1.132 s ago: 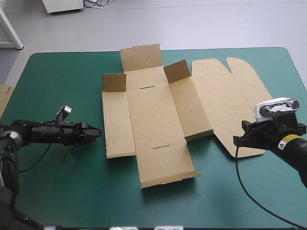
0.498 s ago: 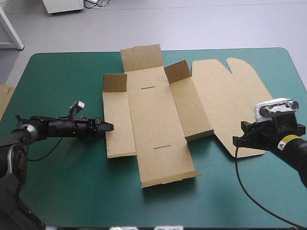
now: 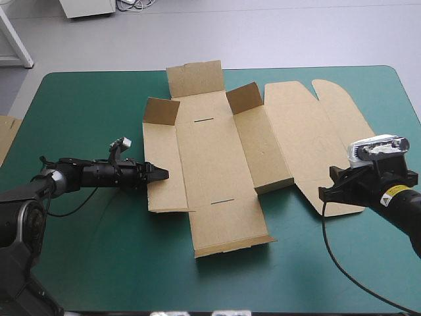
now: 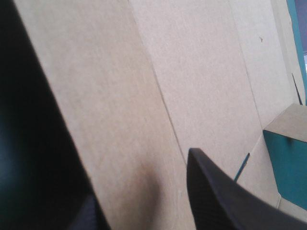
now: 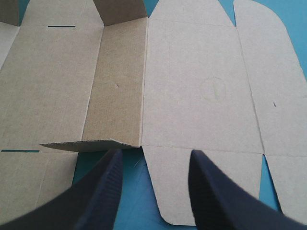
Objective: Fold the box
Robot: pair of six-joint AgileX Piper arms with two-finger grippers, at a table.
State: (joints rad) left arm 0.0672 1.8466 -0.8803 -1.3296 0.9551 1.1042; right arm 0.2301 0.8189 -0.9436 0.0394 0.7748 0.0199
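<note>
Box (image 3: 217, 164): flat brown cut board, matte, corner flaps raised; left fingers (image 4: 220, 196) apart over it, right fingers (image 5: 100, 191) apart.

The right gripper (image 5: 154, 155) is seen with its black fingers (image 5: 96, 201) standing apart over the near edge of the brown box (image 5: 192, 96), which is spread out ahead of it as a cut sheet on the teal-green cover (image 5: 136, 191). A rounded tab (image 5: 165, 191) of the sheet is seen between the fingers. Farther ahead, a narrow panel (image 5: 115, 86) is lifted at its near end, an end flap (image 5: 120, 12) is raised, and a faint circular mark (image 5: 212, 89) is pressed into the wide flat panel.
</note>
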